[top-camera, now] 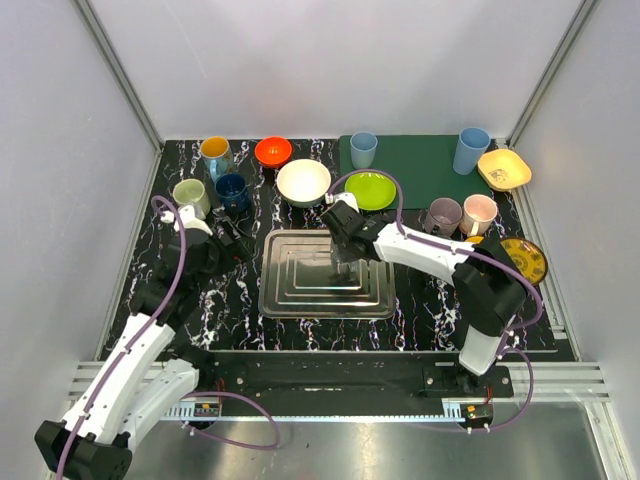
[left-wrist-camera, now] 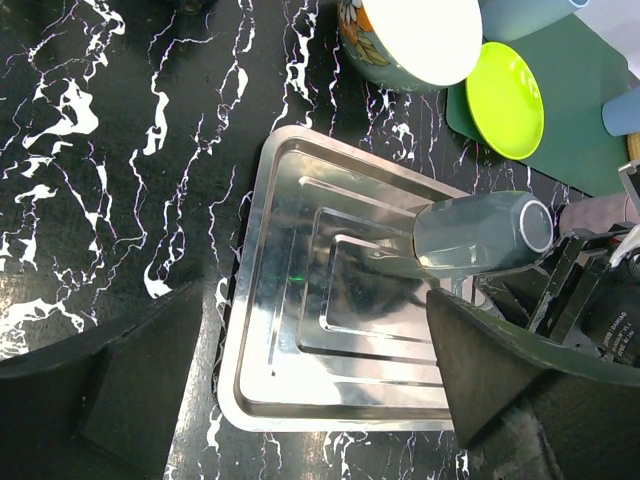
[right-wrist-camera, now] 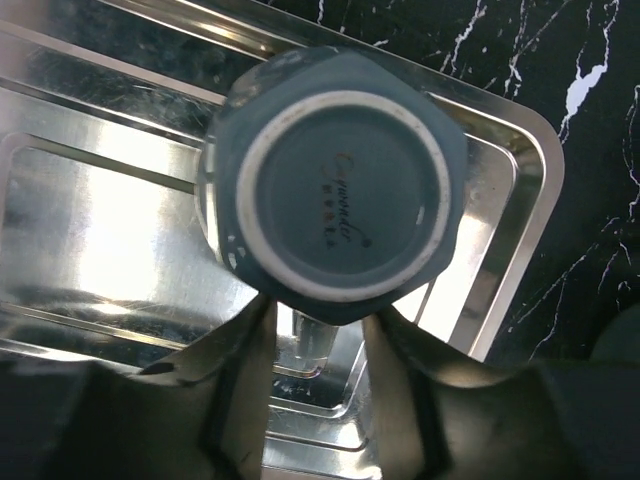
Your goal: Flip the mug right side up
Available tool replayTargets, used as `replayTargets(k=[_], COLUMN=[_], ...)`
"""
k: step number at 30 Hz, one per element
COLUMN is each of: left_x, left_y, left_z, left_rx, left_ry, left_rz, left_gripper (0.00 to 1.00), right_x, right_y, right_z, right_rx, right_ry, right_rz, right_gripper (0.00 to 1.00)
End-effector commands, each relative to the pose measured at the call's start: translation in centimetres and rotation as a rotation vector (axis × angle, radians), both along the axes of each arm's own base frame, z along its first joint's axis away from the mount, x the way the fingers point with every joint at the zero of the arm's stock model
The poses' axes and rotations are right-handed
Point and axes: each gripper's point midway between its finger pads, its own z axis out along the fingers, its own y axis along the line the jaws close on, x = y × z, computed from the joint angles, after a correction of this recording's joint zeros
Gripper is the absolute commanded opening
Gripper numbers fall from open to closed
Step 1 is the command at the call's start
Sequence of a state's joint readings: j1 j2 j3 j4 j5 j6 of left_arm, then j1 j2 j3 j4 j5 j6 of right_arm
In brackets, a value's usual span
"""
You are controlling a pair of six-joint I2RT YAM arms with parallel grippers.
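The grey mug (left-wrist-camera: 480, 235) stands upside down in the steel tray (left-wrist-camera: 290, 400), its base turned up. In the right wrist view its round base (right-wrist-camera: 335, 180) faces the camera and the handle (right-wrist-camera: 315, 340) points down between my fingers. My right gripper (right-wrist-camera: 317, 320) is open, its fingertips against the mug's base edge on either side of the handle, with gaps to the handle. My right gripper also shows in the top view (top-camera: 345, 252). My left gripper (left-wrist-camera: 310, 400) is wide open and empty, hovering over the table just left of the tray.
A white bowl (top-camera: 303, 182), a green plate (top-camera: 371, 190) and a green mat (top-camera: 420, 165) lie behind the tray. Several cups stand at the back left (top-camera: 215, 150) and at the right (top-camera: 442, 214). A yellow dish (top-camera: 504, 168) sits at the back right.
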State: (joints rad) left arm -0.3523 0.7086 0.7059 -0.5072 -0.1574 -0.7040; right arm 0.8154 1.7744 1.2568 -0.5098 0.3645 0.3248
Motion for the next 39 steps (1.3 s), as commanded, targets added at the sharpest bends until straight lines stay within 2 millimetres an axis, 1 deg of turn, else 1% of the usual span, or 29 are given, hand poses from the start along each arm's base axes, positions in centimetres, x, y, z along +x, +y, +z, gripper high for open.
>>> replayTargets(k=[1,3,6,7,8,10,12,13,14,15,16,17,19,20,21,22,23,24,25,26,27,28,29,30,31,32,35,37,39], left_x=[0.1,0.2,0.3,0.3,0.3,0.3,0.3,0.2,0.3,0.1,0.1,0.1,-0.2,-0.2,-0.3,-1.0,-1.0,-1.3,-2.3,-2.4,-2.8,-3.8,-4.0,-4.8,-6.1,-6.5,-7.6,-7.6,-8.0], left_y=[-0.8,-0.9,-1.0,-1.0,-1.0,-1.1,-1.2,-1.2,-1.3,-1.4,-1.5,-1.6,-2.2,-2.6,-3.0,-4.0,-4.7,-5.5,-6.7,-7.3,-7.8,-8.7,-9.0,-9.4,-9.8,-10.0,-10.8,-11.7,-12.6], left_z=[0.1,-0.1,-0.3,-0.3,-0.3,-0.3,-0.3,-0.2,0.3,0.2,0.4,1.4,1.7,3.1,3.1,4.0,4.9,5.7,6.6,7.0,7.3,9.2,8.0,8.7,11.0,10.5,12.4,12.4,13.3], left_rx=[-0.017,-0.02,-0.023,-0.026,-0.029,-0.033,-0.037,-0.045,-0.056,-0.064,-0.08,-0.103,-0.147,-0.181,-0.201,-0.256,-0.293,-0.326,-0.392,-0.438,-0.477,-0.563,-0.604,-0.692,-0.742,-0.776,-0.823,-0.805,-0.82], left_ry=[-0.016,-0.012,-0.011,-0.014,-0.016,-0.018,-0.023,-0.027,-0.046,-0.052,-0.062,-0.105,-0.132,-0.194,-0.208,-0.235,-0.288,-0.328,-0.349,-0.392,-0.412,-0.476,-0.464,-0.475,-0.584,-0.581,-0.611,-0.582,-0.576], left_rz=[-0.037,-0.042,-0.041,-0.041,-0.042,-0.044,-0.046,-0.048,-0.05,-0.054,-0.055,-0.058,-0.079,-0.099,-0.117,-0.168,-0.209,-0.257,-0.328,-0.362,-0.397,-0.464,-0.48,-0.512,-0.6,-0.617,-0.704,-0.748,-0.79], left_gripper=[0.95,0.94,0.92,0.91,0.91,0.9,0.89,0.89,0.89,0.89,0.89,0.89,0.92,0.94,0.99,0.99,0.99,0.99,0.99,0.99,0.99,0.99,0.99,0.99,0.99,0.99,0.98,0.96,0.94], right_x=[1.5,1.5,1.3,1.1,0.9,0.6,0.4,-0.2,-0.3,-0.6,-1.1,-1.6,-2.4,-3.1,-3.4,-3.7,-4.5,-4.8,-5.1,-5.6,-6.0,-6.4,-7.2,-7.6,-7.9,-8.4,-9.3,-9.4,-9.6], right_y=[0.4,0.4,0.4,0.5,0.5,0.7,1.3,1.4,1.6,2.5,2.5,2.7,3.0,3.2,3.4,3.4,3.6,3.8,3.8,4.2,4.1,4.3,4.3,4.2,4.3,4.4,4.7,4.8,5.2], right_z=[0.8,0.5,-0.1,-0.1,0.0,0.1,1.7,2.0,4.5,5.9,6.7,9.4,11.4,13.4,14.2,15.1,16.8,17.6,18.5,21.9,21.6,23.0,26.2,25.7,26.4,27.7,28.7,29.0,29.3], right_rx=[0.024,0.032,0.042,0.045,0.057,0.074,0.141,0.167,0.236,0.308,0.345,0.419,0.49,0.559,0.597,0.633,0.706,0.759,0.811,0.954,1.008,1.087,1.228,1.265,1.308,1.37,1.443,1.468,1.484], right_ry=[-0.023,-0.005,0.019,0.024,0.03,0.038,0.017,0.019,-0.022,-0.041,-0.052,-0.083,-0.098,-0.109,-0.116,-0.124,-0.125,-0.139,-0.149,-0.186,-0.178,-0.194,-0.224,-0.204,-0.204,-0.197,-0.181,-0.172,-0.165], right_rz=[-0.001,0.005,0.006,0.007,0.005,0.014,0.027,0.036,0.038,0.062,0.071,0.08,0.09,0.102,0.108,0.108,0.121,0.132,0.137,0.167,0.176,0.206,0.26,0.266,0.287,0.312,0.362,0.372,0.399], right_gripper=[0.4,0.33,0.14,0.03,0.0,0.0,0.0,0.0,0.0,0.0,0.0,0.0,0.0,0.0,0.0,0.0,0.0,0.0,0.0,0.0,0.0,0.0,0.0,0.0,0.0,0.0,0.0,0.0,0.0])
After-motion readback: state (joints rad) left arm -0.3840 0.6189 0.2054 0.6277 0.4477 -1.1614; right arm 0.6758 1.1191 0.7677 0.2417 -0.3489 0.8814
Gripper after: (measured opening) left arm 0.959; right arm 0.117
